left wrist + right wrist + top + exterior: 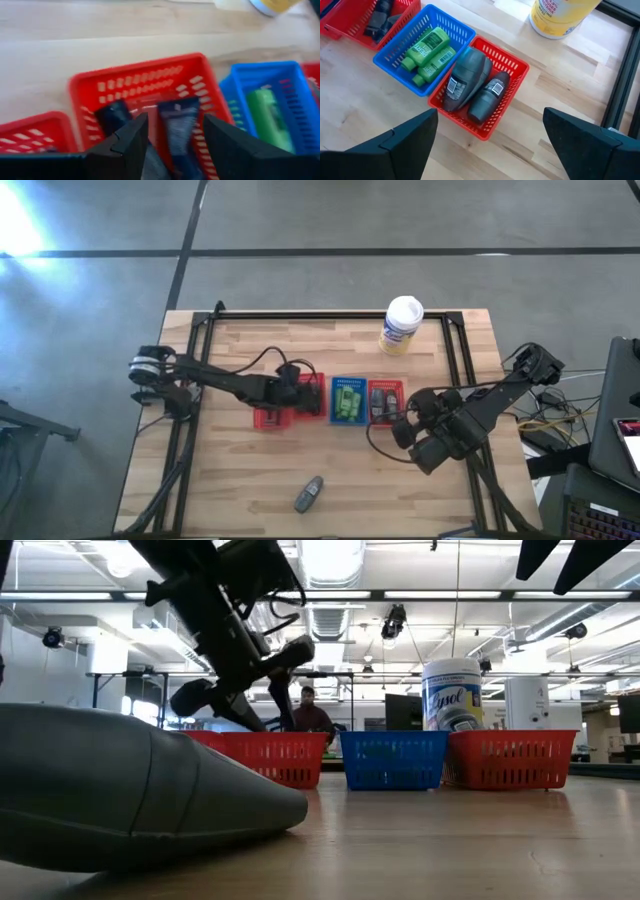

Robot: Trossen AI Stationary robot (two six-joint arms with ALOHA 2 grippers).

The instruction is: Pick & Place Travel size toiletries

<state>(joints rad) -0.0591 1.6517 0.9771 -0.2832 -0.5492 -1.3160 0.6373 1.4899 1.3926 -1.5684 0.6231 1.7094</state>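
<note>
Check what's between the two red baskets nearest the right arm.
High view: the blue basket with green bottles sits between the red basket of dark tubes and the red basket of grey ovals.

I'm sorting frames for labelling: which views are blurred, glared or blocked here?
Left wrist view: soft and smeared over the red basket. Low view: the grey tube looms close and out of focus, filling the corner. High view: a bright glare patch on the floor. Right wrist view: sharp on the green bottles.
</note>
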